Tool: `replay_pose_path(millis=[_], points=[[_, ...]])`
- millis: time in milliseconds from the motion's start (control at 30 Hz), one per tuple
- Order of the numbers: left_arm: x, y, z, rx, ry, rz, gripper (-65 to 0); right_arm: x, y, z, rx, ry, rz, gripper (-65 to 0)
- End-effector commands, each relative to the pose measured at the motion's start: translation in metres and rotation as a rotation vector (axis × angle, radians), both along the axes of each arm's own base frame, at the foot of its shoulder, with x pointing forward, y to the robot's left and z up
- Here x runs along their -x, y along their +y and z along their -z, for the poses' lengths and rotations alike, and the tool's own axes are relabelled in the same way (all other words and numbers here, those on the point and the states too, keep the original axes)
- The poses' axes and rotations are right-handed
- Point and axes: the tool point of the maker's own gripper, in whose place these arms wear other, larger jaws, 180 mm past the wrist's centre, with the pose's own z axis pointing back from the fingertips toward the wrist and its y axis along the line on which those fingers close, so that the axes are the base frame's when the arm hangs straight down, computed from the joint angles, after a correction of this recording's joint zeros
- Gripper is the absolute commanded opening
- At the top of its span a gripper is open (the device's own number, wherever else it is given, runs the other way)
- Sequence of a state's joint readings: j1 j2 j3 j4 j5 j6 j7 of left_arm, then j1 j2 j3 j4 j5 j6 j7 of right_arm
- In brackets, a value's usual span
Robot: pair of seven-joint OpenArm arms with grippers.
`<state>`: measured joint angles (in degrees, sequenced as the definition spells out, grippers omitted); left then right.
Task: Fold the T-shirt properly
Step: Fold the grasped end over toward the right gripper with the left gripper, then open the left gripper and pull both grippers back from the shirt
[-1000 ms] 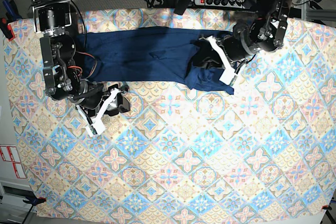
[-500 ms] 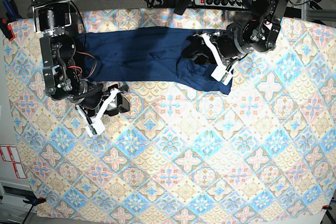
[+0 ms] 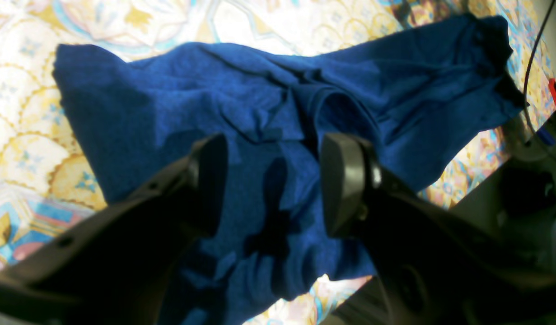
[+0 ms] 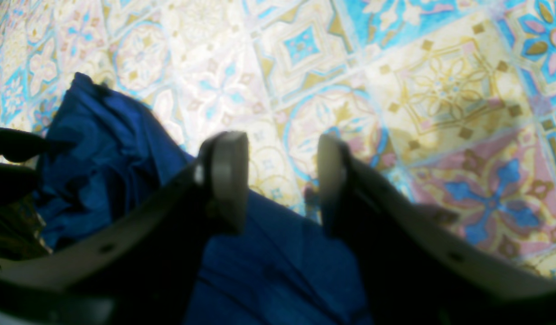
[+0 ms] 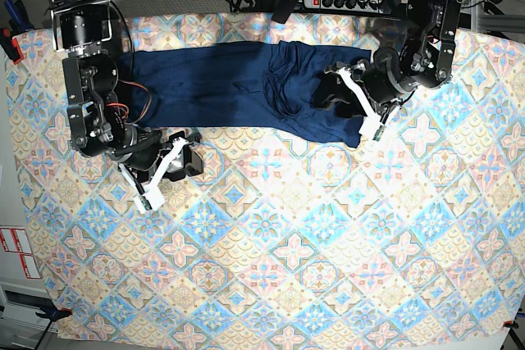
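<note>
Since the left gripper (image 3: 273, 180) hangs spread over the bunched T-shirt (image 3: 278, 108), closing here could pinch several layers together.

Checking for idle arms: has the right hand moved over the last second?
No. In the base view the right hand sits at the same tablecloth tiles, just below the T-shirt's edge.

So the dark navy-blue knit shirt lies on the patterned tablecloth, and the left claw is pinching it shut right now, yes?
Not quite. The left gripper is open over the dark navy-blue knit shirt, gripping nothing, as the left wrist view shows. The shirt does lie on the patterned tablecloth.
</note>
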<state>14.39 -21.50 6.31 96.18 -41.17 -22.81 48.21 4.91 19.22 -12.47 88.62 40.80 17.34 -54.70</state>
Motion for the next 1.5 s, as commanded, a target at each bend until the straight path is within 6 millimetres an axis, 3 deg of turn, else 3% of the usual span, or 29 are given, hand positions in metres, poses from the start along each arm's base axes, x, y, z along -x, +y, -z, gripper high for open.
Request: replay_pose_path(millis=[0,200,467,633,867,1100,1233,1367,1467], points=[[-0.003,-0.005,0.0,0.017,-0.005,0.016,-32.9,-0.012,0.0,-0.018,-0.017,-0.059,0.0,-40.7],[-0.01,-0.031,0.031,-0.038,0.054,0.129,-36.9,-0.012,0.0,-0.018,-0.017,-0.059,0.0,-40.7],[-0.049,-0.057,0.02,-0.058,-0.034,0.109,-42.7,-0.012,0.0,-0.018,-0.017,-0.059,0.0,-40.7],[-0.065,-0.054,0.016,-0.096,-0.074,0.051,-42.7,-0.012,0.001,-0.018,-0.018,-0.059,-0.001,-40.7],[-0.069,-0.03,-0.018,-0.113,-0.179,-0.023,-42.7,-0.012,0.0,-0.018,-0.017,-0.06,-0.001,-40.7],[-0.04,0.001,-0.054,-0.157,-0.266,-0.065,-42.7,-0.001,-0.001,-0.008,-0.014,-0.029,-0.001,-40.7],[-0.032,0.033,-0.053,-0.193,-0.253,-0.147,-42.7,0.001,-0.003,-0.005,-0.006,-0.018,-0.003,-40.7],[-0.026,0.063,-0.05,-0.231,-0.236,-0.221,-42.7,0.01,-0.022,0.003,0.038,0.004,0.003,-40.7],[-0.024,0.084,-0.05,-0.256,-0.227,-0.277,-42.7,0.016,-0.047,0.007,0.056,0.019,0.06,-40.6]])
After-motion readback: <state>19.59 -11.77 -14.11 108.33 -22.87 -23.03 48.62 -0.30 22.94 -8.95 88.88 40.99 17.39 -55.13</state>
